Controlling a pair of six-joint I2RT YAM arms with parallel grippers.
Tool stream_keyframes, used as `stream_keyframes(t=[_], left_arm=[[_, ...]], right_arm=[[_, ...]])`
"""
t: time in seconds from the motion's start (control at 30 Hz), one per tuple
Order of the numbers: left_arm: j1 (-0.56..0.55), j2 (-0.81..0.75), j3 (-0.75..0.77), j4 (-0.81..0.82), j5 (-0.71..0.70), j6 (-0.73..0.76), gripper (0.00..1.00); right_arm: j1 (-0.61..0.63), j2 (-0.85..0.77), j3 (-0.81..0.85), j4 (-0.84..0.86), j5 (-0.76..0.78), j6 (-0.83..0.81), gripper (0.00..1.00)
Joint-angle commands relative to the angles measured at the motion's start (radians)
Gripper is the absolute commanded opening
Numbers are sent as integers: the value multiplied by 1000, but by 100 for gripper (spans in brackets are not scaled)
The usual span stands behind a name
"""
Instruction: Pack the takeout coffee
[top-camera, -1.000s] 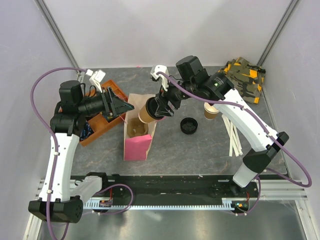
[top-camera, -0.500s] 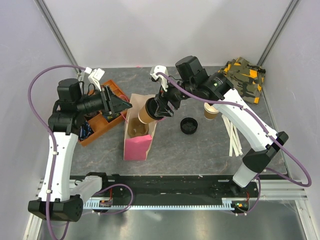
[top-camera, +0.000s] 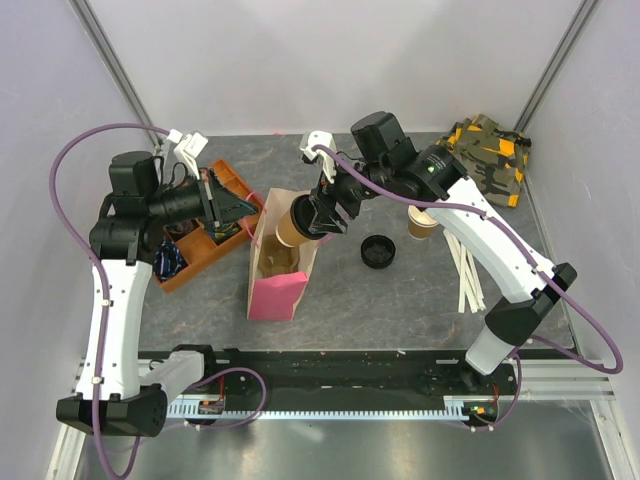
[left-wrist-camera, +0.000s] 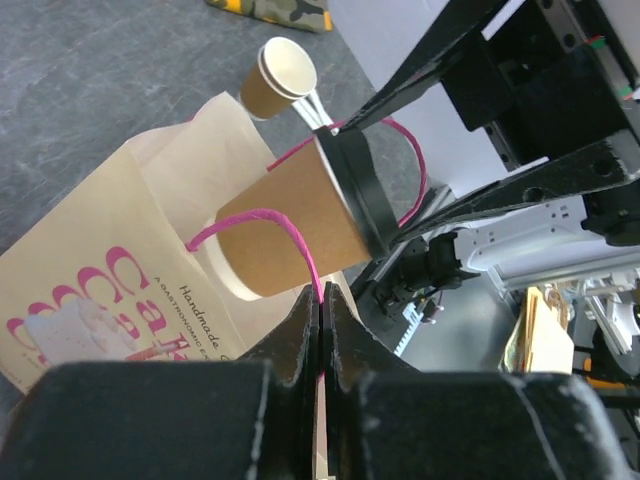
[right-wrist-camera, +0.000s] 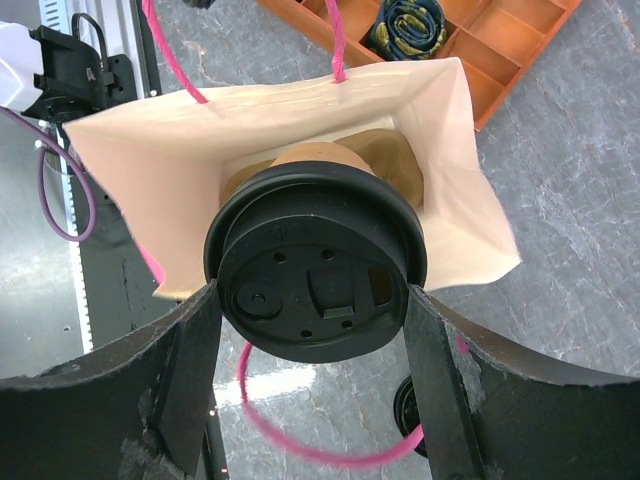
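The takeout coffee (top-camera: 296, 223), a tan cup with a black lid (right-wrist-camera: 315, 265), hangs tilted over the mouth of the paper bag (top-camera: 272, 262). My right gripper (top-camera: 318, 218) is shut on it, one finger on each side of the lid (right-wrist-camera: 312, 300). In the left wrist view the cup (left-wrist-camera: 285, 228) points into the bag (left-wrist-camera: 100, 270). My left gripper (top-camera: 253, 208) is shut on the bag's near pink handle (left-wrist-camera: 305, 255), and the cord runs between its jaws (left-wrist-camera: 322, 305). The bag stands open with its mouth toward the cup.
An orange tray (top-camera: 198, 262) with small items sits left of the bag. A loose black lid (top-camera: 378, 251) lies right of it. A lidless tan cup (top-camera: 422, 222) stands further right, by white sticks (top-camera: 466, 272). A camouflage cloth (top-camera: 490, 158) lies at the back right.
My left gripper has shut on the pink handle and moved up a little. The right arm and the cup have stayed still.
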Motion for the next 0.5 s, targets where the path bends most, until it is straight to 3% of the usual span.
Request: stream_keyframes(t=[0.0,0.27,0.47], left_arm=[[-33,6,-9,103,117,-54,2],[-143,-9,-58,184,173,-75,2],[-194,-64,-157,255,198,-37,2]], right_arm=[[4,-39,-1,42,-32,-23,38],[8,-54,-72,44,-26,-68,36],[25,-198,-324,135,-11,-95,32]])
